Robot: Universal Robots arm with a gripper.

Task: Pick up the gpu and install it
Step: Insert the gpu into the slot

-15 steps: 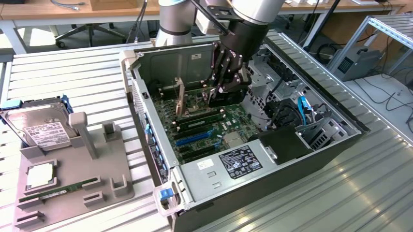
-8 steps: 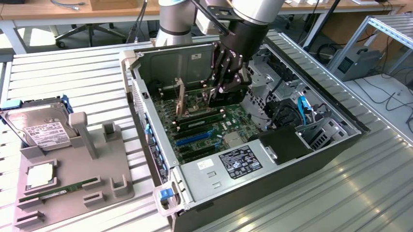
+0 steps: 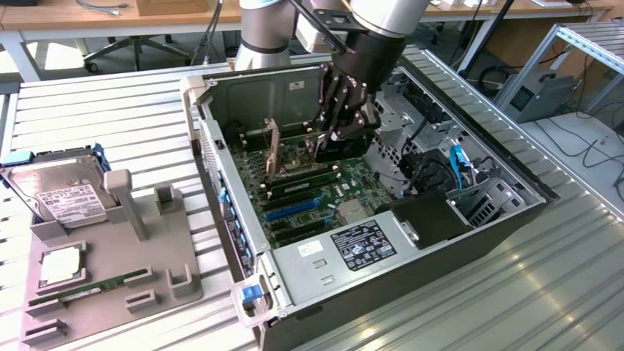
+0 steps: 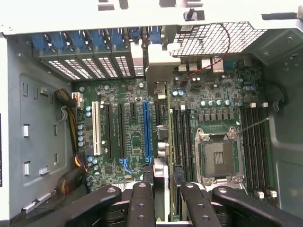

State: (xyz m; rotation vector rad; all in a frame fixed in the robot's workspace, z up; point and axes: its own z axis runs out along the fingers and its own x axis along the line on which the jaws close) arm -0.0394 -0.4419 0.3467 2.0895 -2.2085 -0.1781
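Clamped in my pincer (image 4: 163,189), the gpu (image 4: 161,142) stands edge-on at frame centre over the motherboard (image 4: 128,137); I judge it must stay square above the blue slot (image 4: 147,132).

A ribbed metal table (image 3: 546,278) carries the work. At the far side stands a long wooden desk (image 3: 58,16) with a wheeled office chair (image 3: 137,50) beneath it. On the exterior view's right, a metal frame rack (image 3: 585,40) stands on a pale floor (image 3: 585,142) crossed by loose black cables (image 3: 595,153)
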